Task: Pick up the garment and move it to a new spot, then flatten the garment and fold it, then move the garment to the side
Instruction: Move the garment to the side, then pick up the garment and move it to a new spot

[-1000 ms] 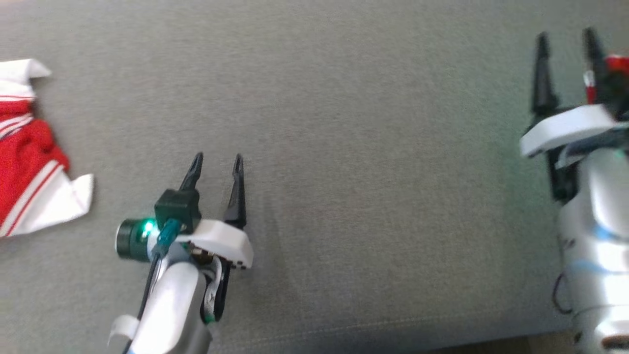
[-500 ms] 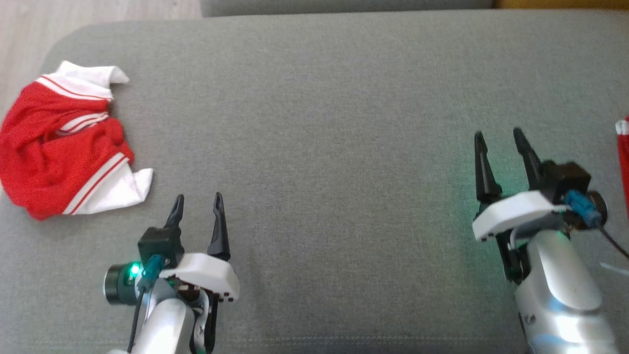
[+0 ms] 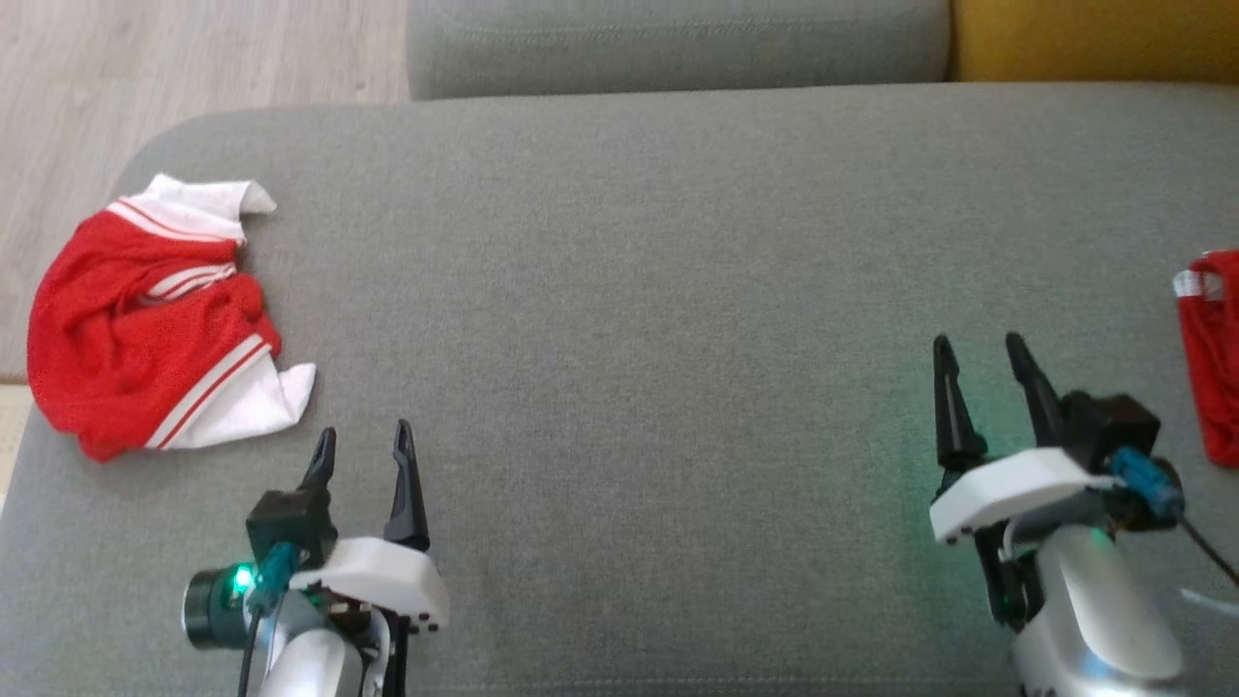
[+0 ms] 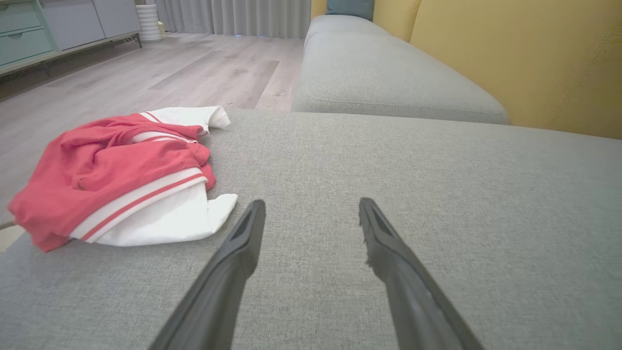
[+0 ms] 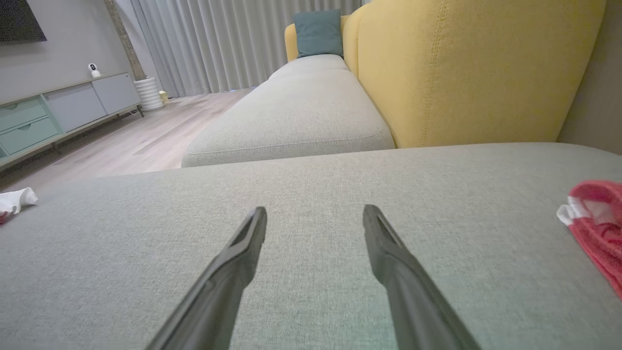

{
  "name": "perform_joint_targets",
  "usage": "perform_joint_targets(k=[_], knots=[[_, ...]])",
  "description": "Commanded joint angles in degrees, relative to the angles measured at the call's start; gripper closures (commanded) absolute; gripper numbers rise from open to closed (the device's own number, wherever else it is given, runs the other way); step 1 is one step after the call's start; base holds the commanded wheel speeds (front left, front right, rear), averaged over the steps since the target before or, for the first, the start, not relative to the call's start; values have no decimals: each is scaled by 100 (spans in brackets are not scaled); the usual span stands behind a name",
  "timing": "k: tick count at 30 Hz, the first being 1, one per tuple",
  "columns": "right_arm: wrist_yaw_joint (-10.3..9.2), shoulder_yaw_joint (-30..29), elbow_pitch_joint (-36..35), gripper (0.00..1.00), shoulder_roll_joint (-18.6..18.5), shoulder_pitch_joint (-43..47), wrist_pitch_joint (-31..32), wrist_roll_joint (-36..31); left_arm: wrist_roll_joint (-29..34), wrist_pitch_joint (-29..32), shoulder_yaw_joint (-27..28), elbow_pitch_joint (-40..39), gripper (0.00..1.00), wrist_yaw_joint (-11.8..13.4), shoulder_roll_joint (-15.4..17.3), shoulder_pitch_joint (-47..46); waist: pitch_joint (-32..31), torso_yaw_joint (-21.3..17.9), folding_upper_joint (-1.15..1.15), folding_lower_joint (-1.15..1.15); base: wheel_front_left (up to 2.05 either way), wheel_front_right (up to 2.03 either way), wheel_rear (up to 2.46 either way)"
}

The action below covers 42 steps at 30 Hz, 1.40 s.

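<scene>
The garment [image 3: 145,329] is a red mesh jersey with white sleeves and striped trim, lying crumpled at the left end of the grey sofa seat [image 3: 639,290]. In the left wrist view the garment [image 4: 116,175] lies left of the fingers. My left gripper [image 3: 361,445] hovers open just to the right of and below it, holding nothing. My right gripper [image 3: 978,350] stands open over the seat's right part, with nothing between its fingers. Both wrist views show the left gripper [image 4: 311,206] and the right gripper [image 5: 315,214] with their fingers spread above bare fabric.
A second red garment [image 3: 1210,348] with white striped edging lies at the seat's right edge, also the second red garment [image 5: 597,223] in the right wrist view. A yellow backrest [image 5: 466,73] rises behind, another grey cushion [image 4: 384,73] beyond. Wooden floor [image 3: 194,58] lies off the left end.
The head camera has tilted and turned, so the whole picture shifted down and right. Both grippers stay open and hold nothing; the jersey lies where it was.
</scene>
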Motion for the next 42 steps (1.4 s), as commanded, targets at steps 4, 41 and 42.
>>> perform_joint_targets(k=[4, 41, 42], knots=[[0, 204, -190, 0, 52, 12, -22, 117, 80, -32, 253, -198, 0, -33, 48, -76, -90, -32, 0, 0, 0, 0, 0], [0, 607, -298, 0, 53, -65, -22, 413, 100, -32, 572, -485, 0, 79, 48, -51, 144, 2426, 0, 0, 0, 0, 0], [0, 618, -293, 0, 53, -64, -22, 413, 90, -32, 619, -487, 0, 80, 48, -42, 141, 2505, 0, 0, 0, 0, 0]])
